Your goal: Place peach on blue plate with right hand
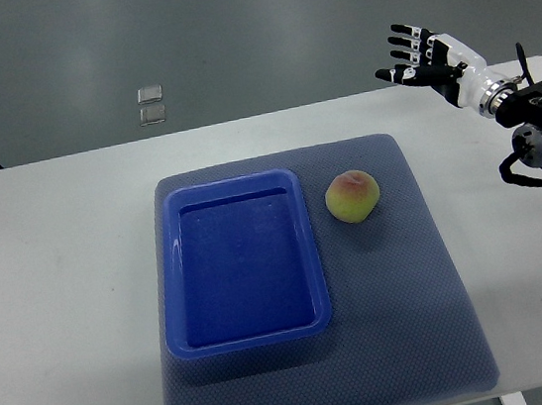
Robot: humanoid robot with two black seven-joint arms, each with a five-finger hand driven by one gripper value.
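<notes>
You have the right hand (422, 55) raised over the table's (63, 290) far right corner, fingers spread and holding nothing, well apart from the peach (352, 196). The peach sits on the grey mat (416, 313), just beside the far right corner of the blue plate (241, 264), not touching it. The plate lies on the mat's left half, mid-table. The left arm is out of view.

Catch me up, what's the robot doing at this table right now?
Nothing is being held yet. The right hand is raised over the table's far right corner, fingers spread and empty. The peach sits on the grey mat, just right of the blue plate, which has nothing in it. The left arm is not in view.
</notes>
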